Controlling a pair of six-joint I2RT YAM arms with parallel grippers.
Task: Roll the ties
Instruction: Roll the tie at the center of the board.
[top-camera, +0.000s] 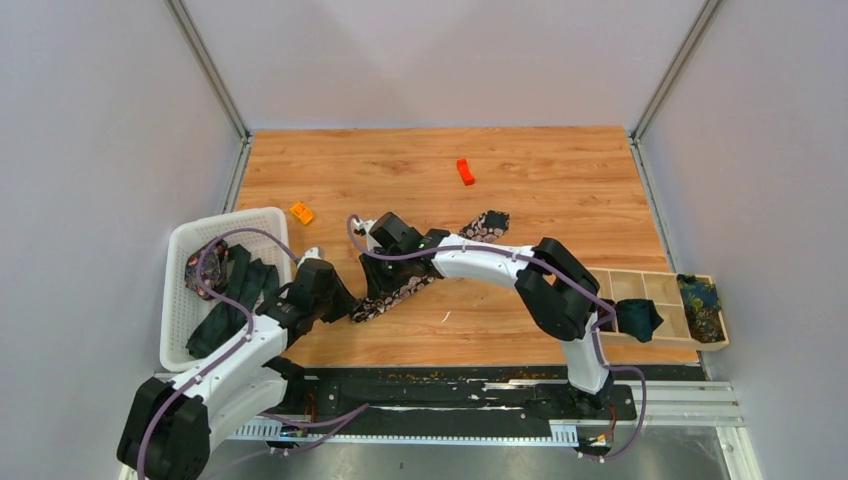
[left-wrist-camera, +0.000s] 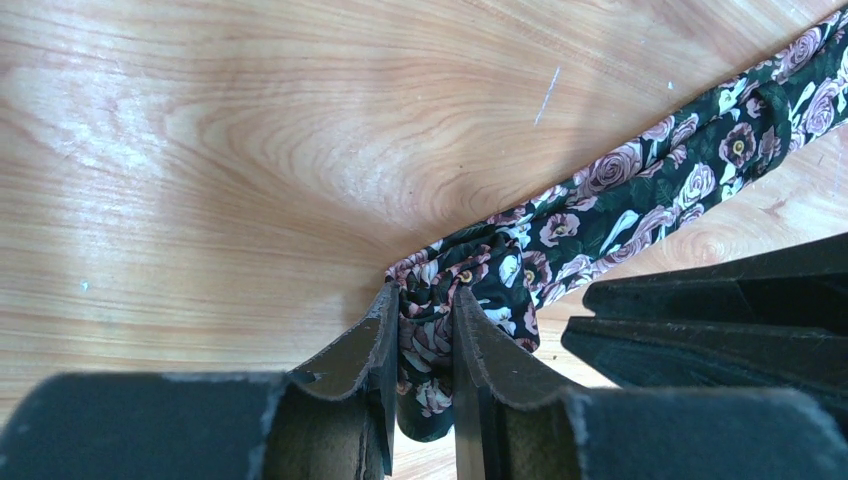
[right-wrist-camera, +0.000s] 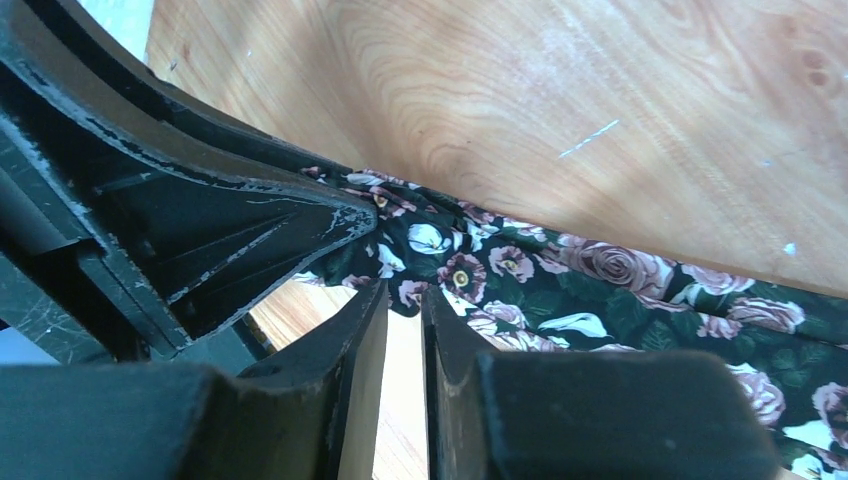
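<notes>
A black tie with pink-white flowers (top-camera: 480, 228) lies slanted on the wooden table (top-camera: 560, 180), its wide end far right. My left gripper (top-camera: 348, 305) is shut on its near-left end; in the left wrist view the bunched flowered tie (left-wrist-camera: 650, 190) is pinched between the left gripper's (left-wrist-camera: 425, 300) jaws. My right gripper (top-camera: 372, 293) reaches in right beside it. In the right wrist view the right gripper (right-wrist-camera: 405, 290) has its jaws nearly together, the edge of the tie (right-wrist-camera: 560, 290) just beyond the tips. The left gripper's black finger (right-wrist-camera: 230, 230) sits close by.
A white basket (top-camera: 225, 215) at the left holds dark ties (top-camera: 235, 295). A wooden compartment tray (top-camera: 650, 290) at the right holds a rolled teal tie (top-camera: 637, 318) and a blue-yellow one (top-camera: 700, 300). Two orange blocks (top-camera: 301, 212) (top-camera: 465, 171) lie farther back.
</notes>
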